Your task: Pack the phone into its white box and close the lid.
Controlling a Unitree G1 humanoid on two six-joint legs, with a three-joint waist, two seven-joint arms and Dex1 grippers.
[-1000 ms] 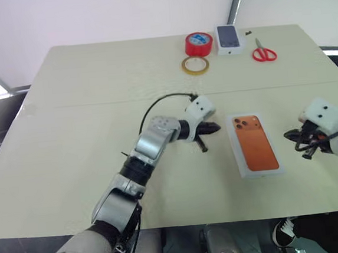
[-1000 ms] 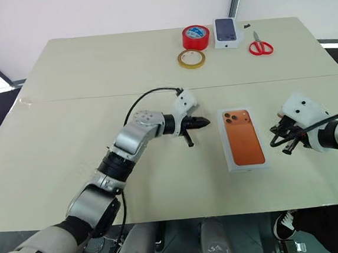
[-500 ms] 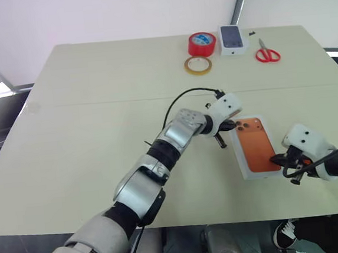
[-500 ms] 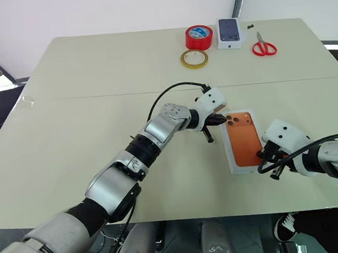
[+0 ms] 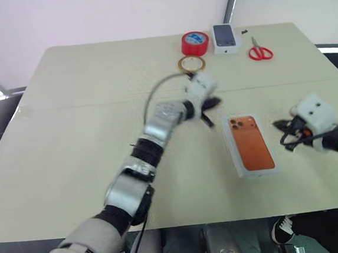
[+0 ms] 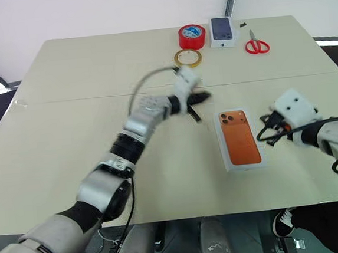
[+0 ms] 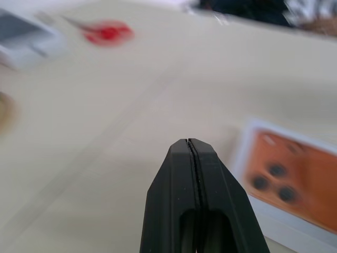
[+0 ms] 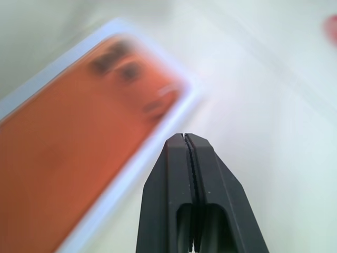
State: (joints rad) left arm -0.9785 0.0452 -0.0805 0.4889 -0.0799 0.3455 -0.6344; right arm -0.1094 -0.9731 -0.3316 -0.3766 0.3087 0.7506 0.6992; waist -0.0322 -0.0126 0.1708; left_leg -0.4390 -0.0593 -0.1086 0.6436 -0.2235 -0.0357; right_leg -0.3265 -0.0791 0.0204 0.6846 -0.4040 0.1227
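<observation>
Presently: white box lies closed, mid-surface (image 5: 69,141) — packing done. Lid is on. Left pincer (image 5: 212,103) and right pincer (image 5: 280,127) — both pressed together, empty.

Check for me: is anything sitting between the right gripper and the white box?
Nothing visible. The right gripper, shut, hangs off to the side of the white box, whose closed lid shows a picture of the phone's camera side. Only bare table shows between them. Tape rolls, scissors and a carton sit far back.
</observation>
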